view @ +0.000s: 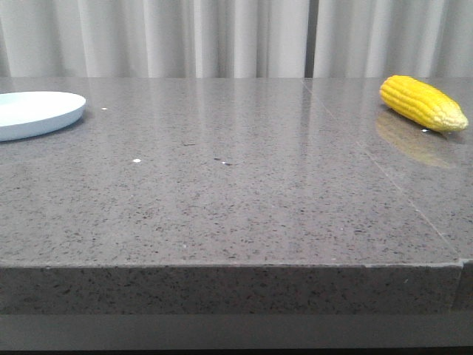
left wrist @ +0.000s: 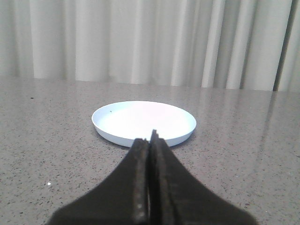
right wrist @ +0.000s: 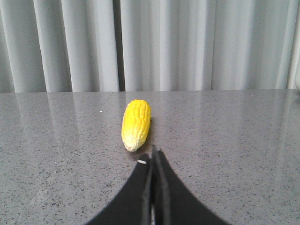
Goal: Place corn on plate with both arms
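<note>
The yellow corn (view: 423,103) lies on the grey stone table at the far right, its paler tip pointing right and toward the front. The pale plate (view: 35,113) rests at the far left, cut off by the frame edge. Neither arm shows in the front view. In the left wrist view my left gripper (left wrist: 150,140) is shut and empty, its tips held high, well away from the plate (left wrist: 143,121). In the right wrist view my right gripper (right wrist: 153,154) is shut and empty, a short way from the corn's (right wrist: 136,123) pale tip.
The table's front edge (view: 236,266) runs across the lower front view. A seam (view: 369,159) in the stone slants past the corn's side. Pale curtains (view: 236,37) hang behind the table. A few white specks (view: 136,160) dot the surface.
</note>
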Controlling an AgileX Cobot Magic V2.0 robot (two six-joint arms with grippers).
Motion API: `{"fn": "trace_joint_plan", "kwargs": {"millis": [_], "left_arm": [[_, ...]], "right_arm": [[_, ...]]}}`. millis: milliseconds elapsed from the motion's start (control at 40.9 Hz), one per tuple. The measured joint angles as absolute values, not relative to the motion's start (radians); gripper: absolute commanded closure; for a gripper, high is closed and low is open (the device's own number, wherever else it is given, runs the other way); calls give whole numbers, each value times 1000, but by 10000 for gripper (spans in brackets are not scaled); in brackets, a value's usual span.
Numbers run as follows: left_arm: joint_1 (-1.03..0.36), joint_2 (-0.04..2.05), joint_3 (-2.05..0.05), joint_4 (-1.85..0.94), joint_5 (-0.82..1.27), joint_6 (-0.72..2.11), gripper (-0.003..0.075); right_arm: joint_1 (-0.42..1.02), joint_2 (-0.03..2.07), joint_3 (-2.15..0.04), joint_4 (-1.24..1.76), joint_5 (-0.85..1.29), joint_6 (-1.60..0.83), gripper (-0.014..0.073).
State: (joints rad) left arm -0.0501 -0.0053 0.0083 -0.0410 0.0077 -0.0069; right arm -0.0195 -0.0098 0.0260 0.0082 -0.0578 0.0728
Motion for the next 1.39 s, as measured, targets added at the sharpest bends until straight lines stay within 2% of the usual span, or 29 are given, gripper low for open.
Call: {"fn": "trace_joint_plan", "kwargs": {"millis": [1076, 1247, 1393], "left_arm": [[-50, -5, 8, -41, 0, -7, 741], [-50, -5, -60, -24, 0, -7, 741], [-50, 0, -224, -8, 68, -7, 741]], "right_arm": [[-19, -10, 21, 8, -94, 73, 680], [-19, -10, -85, 8, 9, 73, 680], [-19, -10, -228, 8, 163, 73, 680]]}}
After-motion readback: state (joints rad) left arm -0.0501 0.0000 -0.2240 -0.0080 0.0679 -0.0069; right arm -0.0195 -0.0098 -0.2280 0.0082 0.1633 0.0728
